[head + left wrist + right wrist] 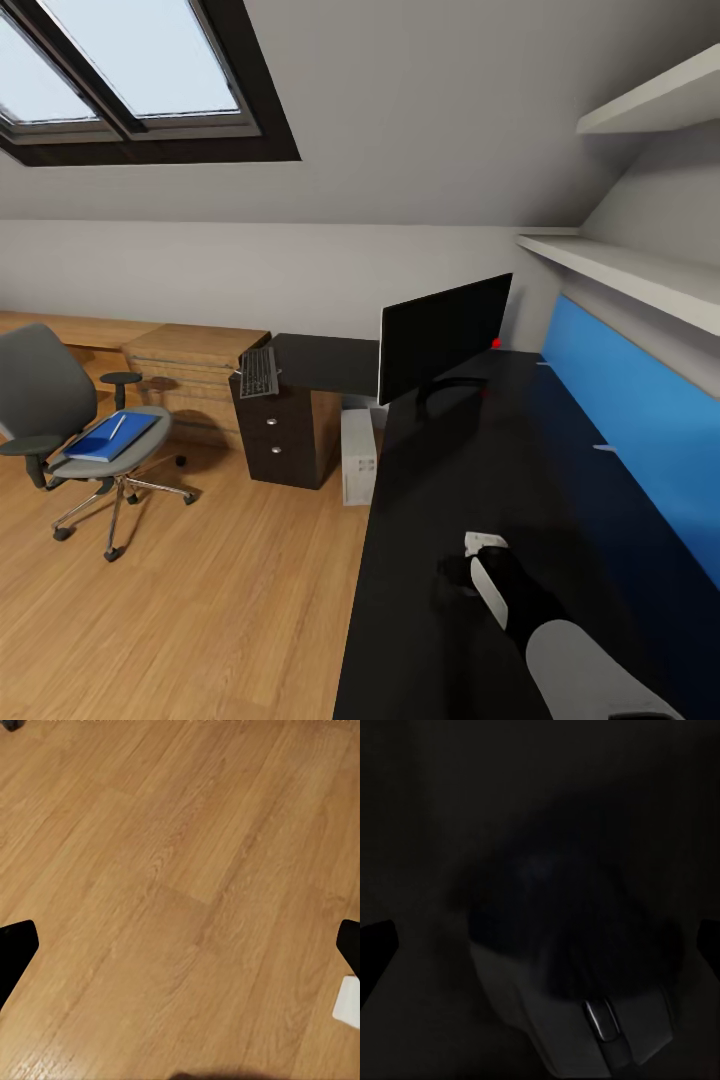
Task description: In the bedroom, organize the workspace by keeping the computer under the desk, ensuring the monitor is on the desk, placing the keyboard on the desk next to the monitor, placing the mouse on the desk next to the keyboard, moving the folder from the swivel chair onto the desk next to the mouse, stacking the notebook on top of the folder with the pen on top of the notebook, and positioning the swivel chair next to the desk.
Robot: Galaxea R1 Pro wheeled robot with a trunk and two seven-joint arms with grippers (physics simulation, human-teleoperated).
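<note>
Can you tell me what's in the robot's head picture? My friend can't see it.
A long black desk holds a big monitor, with the right gripper low over it. The keyboard lies on the dark drawer cabinet left of the desk, and a grey swivel chair carries a blue folder.

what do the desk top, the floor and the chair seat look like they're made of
Desk: glossy black, likely laminate or lacquer, since it mirrors the monitor.
Floor: light wood planks, with visible grain and board seams, slight sheen.
Swivel chair: matte grey upholstery, probably fabric; chrome base.
</note>
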